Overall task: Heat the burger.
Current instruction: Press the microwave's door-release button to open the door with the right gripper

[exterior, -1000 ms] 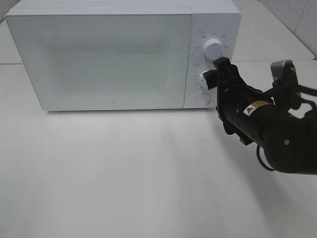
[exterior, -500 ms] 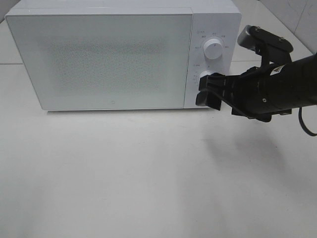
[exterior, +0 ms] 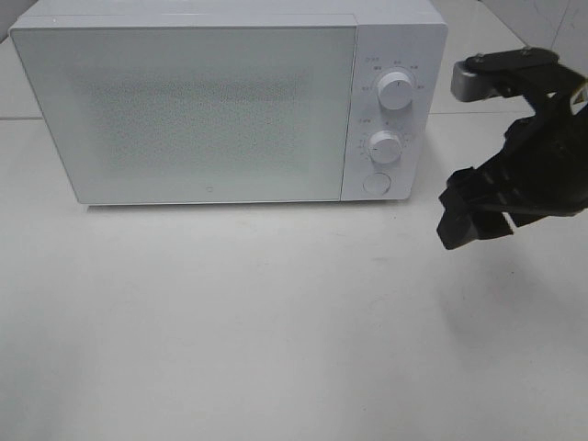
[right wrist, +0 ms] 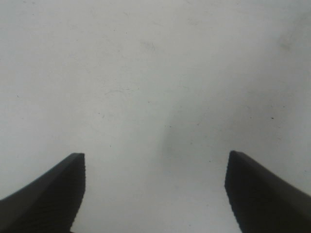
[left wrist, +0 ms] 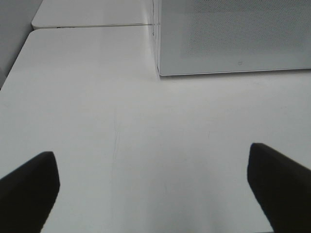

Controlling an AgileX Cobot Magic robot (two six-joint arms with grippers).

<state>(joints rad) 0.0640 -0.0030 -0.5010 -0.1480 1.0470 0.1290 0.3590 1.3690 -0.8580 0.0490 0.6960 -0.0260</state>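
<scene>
The burger is out of view; the white microwave (exterior: 202, 110) stands with its frosted door shut. My right gripper (exterior: 459, 220) hangs open to the right of the microwave's control panel, apart from the lower knob (exterior: 385, 147), pointing down at the table. In the right wrist view the right gripper (right wrist: 155, 194) has only bare table between its fingers. My left gripper (left wrist: 155, 184) is open over the table, with the microwave's corner (left wrist: 233, 34) ahead of it. The left arm does not show in the high view.
The panel carries an upper knob (exterior: 395, 90) and a round button (exterior: 375, 184) below the lower knob. The white table (exterior: 230, 322) stretches in front of the microwave. A table seam and tiled wall lie at the back right.
My right gripper has come off the lower knob, drawn back to the right and tipped down toward the table. The left gripper has not changed.
</scene>
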